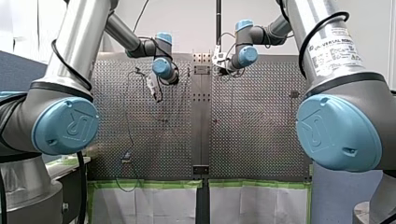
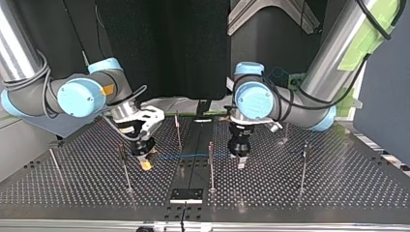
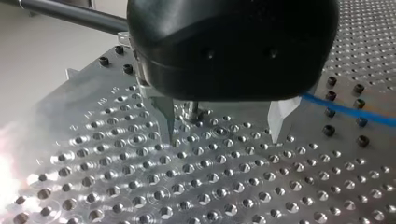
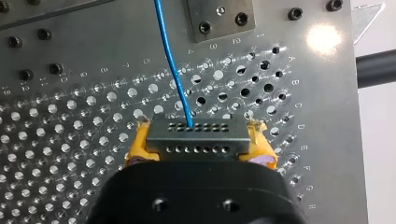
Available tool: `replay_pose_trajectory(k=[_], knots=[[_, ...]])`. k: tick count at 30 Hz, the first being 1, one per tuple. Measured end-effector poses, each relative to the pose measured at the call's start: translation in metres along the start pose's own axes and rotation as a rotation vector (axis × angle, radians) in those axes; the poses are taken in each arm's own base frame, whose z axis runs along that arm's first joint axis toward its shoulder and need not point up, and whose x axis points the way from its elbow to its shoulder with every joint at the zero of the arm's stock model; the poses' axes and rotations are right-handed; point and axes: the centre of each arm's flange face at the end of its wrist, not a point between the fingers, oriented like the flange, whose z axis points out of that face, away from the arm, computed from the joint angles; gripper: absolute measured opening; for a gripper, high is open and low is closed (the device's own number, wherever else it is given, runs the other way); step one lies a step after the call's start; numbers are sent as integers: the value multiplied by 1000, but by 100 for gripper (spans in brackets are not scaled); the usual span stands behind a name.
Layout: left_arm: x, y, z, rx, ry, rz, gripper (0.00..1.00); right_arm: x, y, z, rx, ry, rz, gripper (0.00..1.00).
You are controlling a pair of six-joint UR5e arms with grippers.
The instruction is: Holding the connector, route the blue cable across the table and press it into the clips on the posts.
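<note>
— What did my left arm (image 1: 77,39) look like?

— It was a silver tube with round sky-blue joint caps (image 1: 65,125). The big cap at the front view's eight o'clock bore an embossed logo, and a black cable (image 1: 65,65) curved round the tube.

— And my right arm (image 1: 308,14)?

— It had the same silver and blue. Its white label (image 1: 334,49), at two o'clock, read "UNIVERSAL ROBOTS".

— The grippers?

— My left gripper (image 3: 223,135) had a glossy black housing with two small holes and pale metal fingers (image 3: 166,116). My right gripper (image 4: 198,135) was black too, with two screw holes and yellow pads (image 4: 140,142).
</note>
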Motion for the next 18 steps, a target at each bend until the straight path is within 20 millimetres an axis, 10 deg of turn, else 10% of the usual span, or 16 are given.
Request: replay_pose_trajectory(k=[18], knots=[[-12,-29,-84,97,113,7,100,1,0,-1,0,-2,5,0]])
